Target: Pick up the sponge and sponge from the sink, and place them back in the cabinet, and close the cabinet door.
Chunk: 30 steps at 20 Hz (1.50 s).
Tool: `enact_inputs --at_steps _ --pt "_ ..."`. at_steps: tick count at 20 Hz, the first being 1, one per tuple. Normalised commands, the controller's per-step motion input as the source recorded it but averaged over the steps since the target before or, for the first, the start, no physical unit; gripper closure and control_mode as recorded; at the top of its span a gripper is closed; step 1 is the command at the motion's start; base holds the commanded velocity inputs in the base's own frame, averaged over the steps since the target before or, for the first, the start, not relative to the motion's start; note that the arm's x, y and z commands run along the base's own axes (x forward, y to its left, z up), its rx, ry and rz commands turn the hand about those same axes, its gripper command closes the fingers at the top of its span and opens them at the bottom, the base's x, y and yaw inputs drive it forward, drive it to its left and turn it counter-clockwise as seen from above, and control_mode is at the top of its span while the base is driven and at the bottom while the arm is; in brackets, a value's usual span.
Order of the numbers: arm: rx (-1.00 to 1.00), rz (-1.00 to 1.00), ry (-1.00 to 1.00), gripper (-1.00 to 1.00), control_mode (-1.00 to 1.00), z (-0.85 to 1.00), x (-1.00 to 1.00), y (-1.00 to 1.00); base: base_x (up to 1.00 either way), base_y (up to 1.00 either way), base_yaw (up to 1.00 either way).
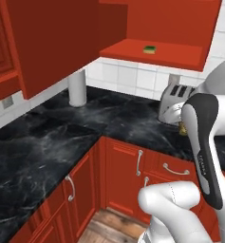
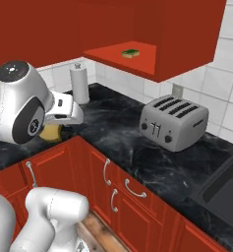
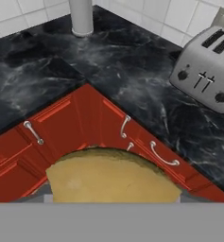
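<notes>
A tan-yellow sponge (image 3: 113, 177) sits right in front of the hand camera and hides the fingertips. My gripper (image 2: 59, 123) is shut on it, and it hangs over the counter's inner corner; the same sponge (image 2: 50, 134) peeks out under the hand. The yellow-green sponge (image 1: 149, 49) with a dark green part lies on the red shelf of the open wall cabinet (image 1: 180, 57), also seen as the sponge (image 2: 131, 53) from the other side. The cabinet door (image 1: 47, 42) stands swung open to the left. A corner of the black sink (image 2: 226, 192) shows at the lower right.
A silver toaster (image 2: 173, 122) stands on the black marbled counter (image 1: 42, 142) below the cabinet. A grey-white paper towel roll (image 1: 77, 88) stands in the back corner. Red base cupboards with silver handles (image 3: 125, 126) run under the counter.
</notes>
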Motion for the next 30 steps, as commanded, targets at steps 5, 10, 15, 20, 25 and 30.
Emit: enact_inputs --at_steps 5,10,15,20,25,30 --pt "0.00 0.00 0.00 1.00 1.00 0.00 0.00 0.00 0.51 0.00 0.00" --pt "0.00 0.00 0.00 1.00 1.00 0.00 0.00 0.00 0.58 0.00 0.00" --pt "0.00 0.00 0.00 1.00 1.00 0.00 0.00 0.00 0.44 0.01 0.00" --pt "0.00 0.00 0.00 1.00 1.00 0.00 0.00 0.00 0.45 0.04 0.03" --pt "0.00 0.00 0.00 1.00 1.00 0.00 0.00 0.00 0.33 0.14 0.07" --pt "0.00 0.00 0.00 1.00 1.00 0.00 0.00 0.00 0.39 0.24 0.13"
